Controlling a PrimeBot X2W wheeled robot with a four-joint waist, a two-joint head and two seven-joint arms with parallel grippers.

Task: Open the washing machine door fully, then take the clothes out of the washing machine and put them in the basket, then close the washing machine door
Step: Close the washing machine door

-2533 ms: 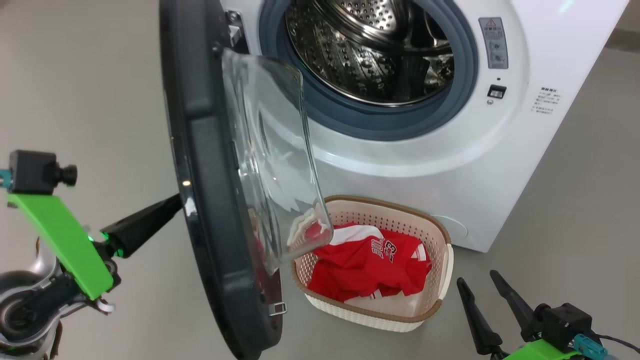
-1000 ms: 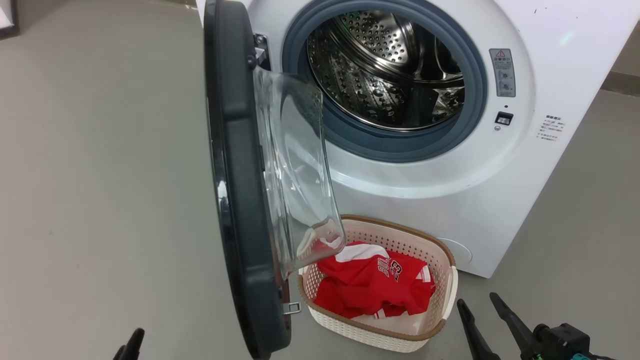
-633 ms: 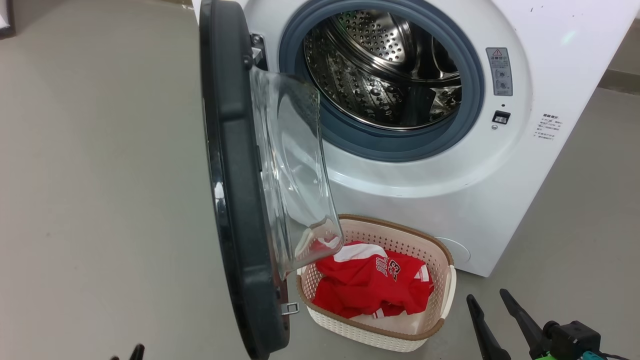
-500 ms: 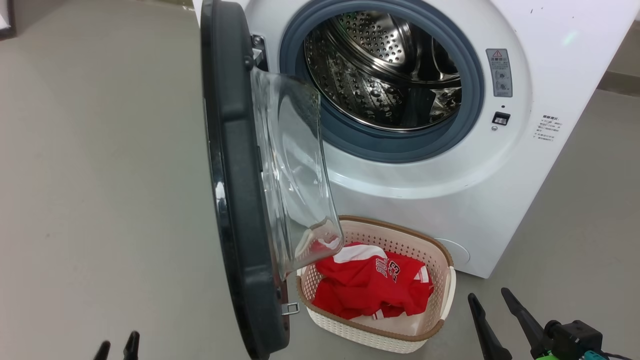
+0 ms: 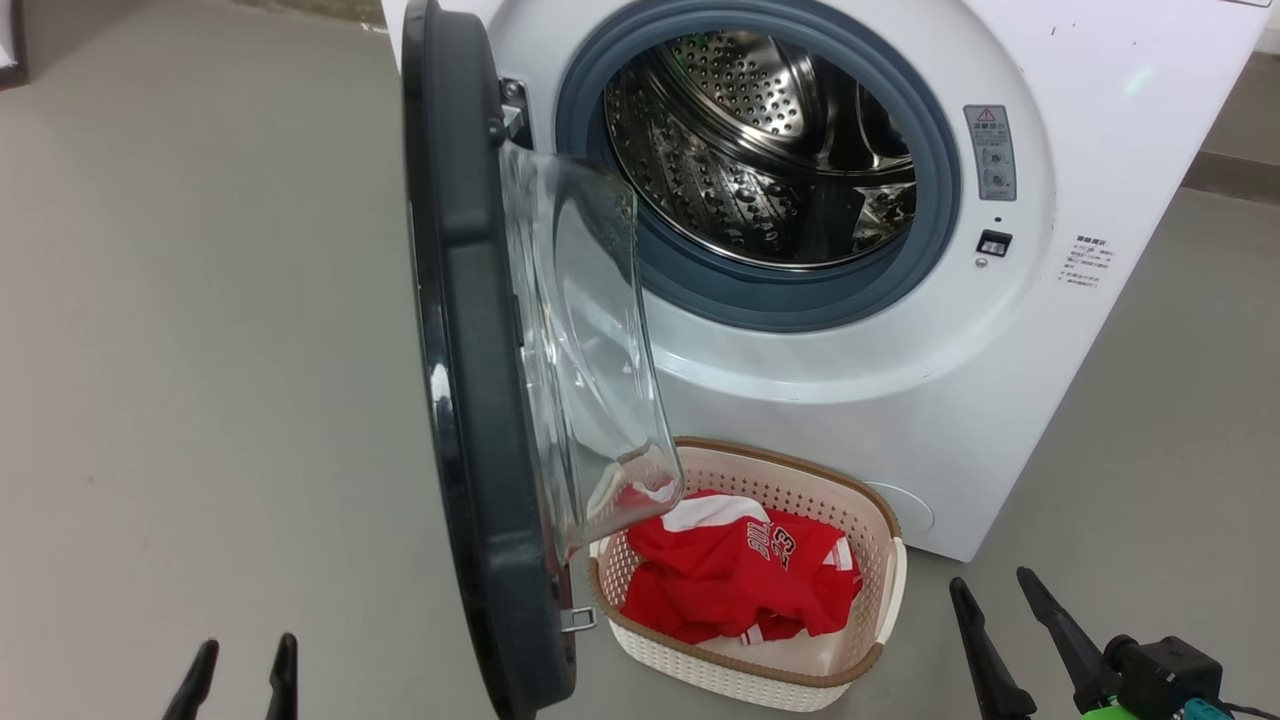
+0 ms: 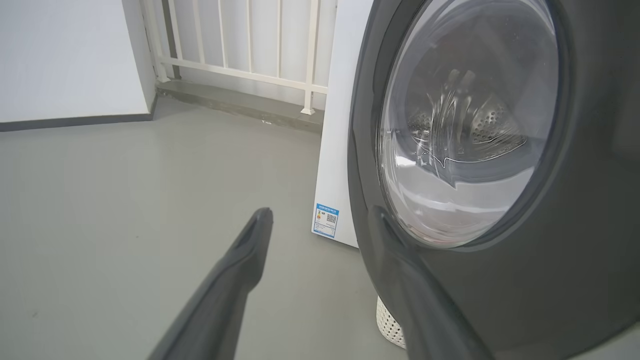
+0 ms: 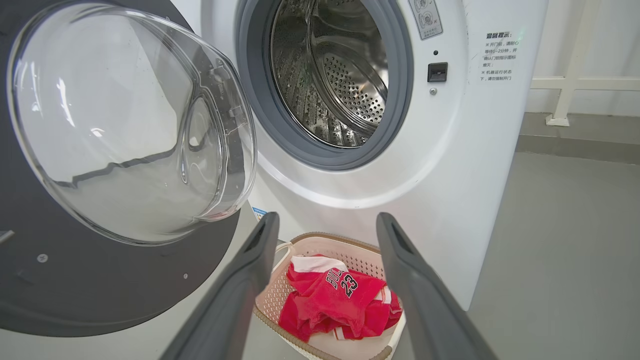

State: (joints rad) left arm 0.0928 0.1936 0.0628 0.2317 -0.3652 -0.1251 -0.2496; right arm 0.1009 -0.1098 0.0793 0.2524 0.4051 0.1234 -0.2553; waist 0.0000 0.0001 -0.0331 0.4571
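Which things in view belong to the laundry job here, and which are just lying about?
Job: washer, door, clothes, basket.
Merely around: railing, blue sticker, floor.

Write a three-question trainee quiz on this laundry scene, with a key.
1. True or false: the door of the washing machine stands open.
2. Fill in: the left end effector and the right end effector both have their jaws ____.
3. Choose one: the red clothes lie A) inside the washing machine, B) in the basket, C) in the right end effector.
Key: 1 true; 2 open; 3 B.
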